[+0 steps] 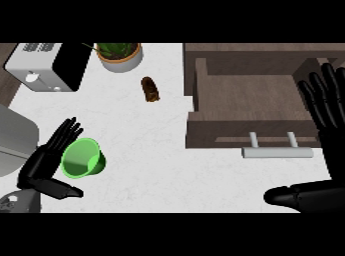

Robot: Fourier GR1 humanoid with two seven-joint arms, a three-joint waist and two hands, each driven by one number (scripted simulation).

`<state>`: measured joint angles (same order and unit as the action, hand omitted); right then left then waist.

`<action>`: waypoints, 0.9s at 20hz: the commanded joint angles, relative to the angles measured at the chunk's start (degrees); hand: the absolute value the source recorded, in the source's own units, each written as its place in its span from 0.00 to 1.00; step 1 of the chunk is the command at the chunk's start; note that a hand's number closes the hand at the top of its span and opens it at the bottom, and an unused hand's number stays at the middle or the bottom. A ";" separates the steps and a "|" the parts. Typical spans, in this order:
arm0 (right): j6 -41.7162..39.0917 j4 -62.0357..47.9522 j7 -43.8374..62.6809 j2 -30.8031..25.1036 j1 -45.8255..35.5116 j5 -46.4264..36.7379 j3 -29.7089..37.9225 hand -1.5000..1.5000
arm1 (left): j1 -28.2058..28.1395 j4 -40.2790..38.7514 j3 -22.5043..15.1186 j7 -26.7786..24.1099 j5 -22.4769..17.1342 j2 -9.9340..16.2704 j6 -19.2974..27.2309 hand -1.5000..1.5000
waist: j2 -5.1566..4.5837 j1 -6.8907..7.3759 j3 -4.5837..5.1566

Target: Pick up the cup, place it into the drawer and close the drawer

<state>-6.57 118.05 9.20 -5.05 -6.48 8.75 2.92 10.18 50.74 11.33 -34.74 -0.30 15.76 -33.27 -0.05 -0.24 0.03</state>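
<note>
A green cup (83, 158) stands upright on the white counter at the lower left, its mouth facing up toward me. My left hand (48, 162) stands just left of it, fingers straight and thumb spread below, touching or nearly touching the cup's rim. The brown drawer (197, 90) is pulled open at the upper right, its inside bare, with a pale bar handle (276, 152) on its front. My right hand (336, 145) is open with fingers up at the right edge, over the drawer's right side.
A toaster (46, 66) sits at the upper left, a potted plant (120, 55) beside it. A small brown object (150, 89) lies on the counter left of the drawer. A grey rounded appliance (1, 137) fills the left edge.
</note>
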 commanded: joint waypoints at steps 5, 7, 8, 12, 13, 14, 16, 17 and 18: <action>-0.83 -0.81 0.87 -0.46 -0.54 0.70 0.03 0.00 | 6.58 -15.44 0.54 -12.45 2.23 3.91 -3.20 0.00 | -0.12 -0.29 0.03; -0.50 0.39 -0.73 0.88 1.31 -0.93 -1.95 0.00 | 6.47 -16.80 -0.44 -13.91 3.11 4.84 -3.85 0.00 | -0.11 -0.33 0.04; -0.77 1.51 1.37 0.03 1.05 0.59 -0.92 0.00 | 4.23 -15.99 -2.17 -15.34 4.62 2.80 -1.62 0.00 | -0.05 -0.21 0.03; -0.38 3.22 2.62 -0.23 0.90 0.27 -0.92 0.00 | 8.42 -19.64 -2.47 -14.83 4.41 1.19 0.50 0.00 | -0.06 -0.28 0.03; 2.44 -0.22 1.26 2.19 -1.94 -3.76 -3.41 0.00 | 8.96 -20.94 -2.54 -15.91 4.73 1.65 0.55 0.00 | -0.13 -0.12 0.04; 0.25 0.61 -0.40 1.01 0.80 -2.08 -2.05 0.00 | 7.45 -21.98 -3.75 -19.31 5.85 1.28 -0.06 0.00 | -0.19 -0.40 0.07; -0.21 0.97 1.64 -0.08 -1.22 0.15 -0.57 0.00 | 12.69 -25.68 -2.30 -18.20 4.97 2.57 0.14 0.00 | -0.27 -0.71 0.10; 1.24 -0.33 -0.31 2.10 -0.13 -3.63 -3.63 0.00 | 10.67 -23.34 -3.20 -18.37 4.68 2.86 -2.05 0.00 | -0.17 -0.26 0.06; -2.11 -2.84 -3.55 0.12 1.51 0.51 0.25 0.00 | 9.90 -24.45 -3.41 -19.08 4.84 2.56 -1.78 0.00 | -0.21 -0.35 0.03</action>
<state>-6.77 118.25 8.83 -4.28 -5.91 7.69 1.40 19.79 28.85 8.45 -46.88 4.46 17.84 -27.86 -0.21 -0.64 0.10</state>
